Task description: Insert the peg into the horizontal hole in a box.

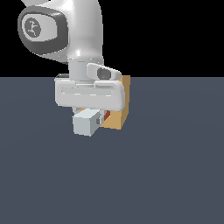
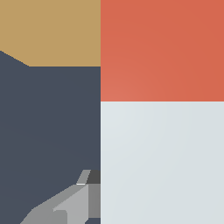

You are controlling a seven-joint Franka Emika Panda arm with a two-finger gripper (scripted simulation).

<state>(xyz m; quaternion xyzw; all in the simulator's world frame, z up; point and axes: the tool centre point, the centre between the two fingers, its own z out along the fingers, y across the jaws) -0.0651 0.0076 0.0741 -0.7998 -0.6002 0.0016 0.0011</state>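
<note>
Above the desk (image 1: 166, 175), against the tan box (image 1: 125, 94): peg (image 1: 85, 122) grasped in the gripper (image 1: 89, 114), pale grey part outward, red-orange end at the box face. Hole hidden behind arm and peg; depth of entry impossible to judge. Close up, peg (image 2: 162, 131) filling the wrist view, one gripper finger (image 2: 70, 203) partly cut off.

arm (image 1: 76, 30): white, comes down from the top of the exterior view, wrist pointing straight down | hand body (image 1: 89, 95): level, broadside to the exterior camera | gripper (image 1: 89, 120): low, just above the floor, closed on the peg (image 1: 85, 122) | one grey finger (image 2: 70, 205) shows in the wrist view
</note>
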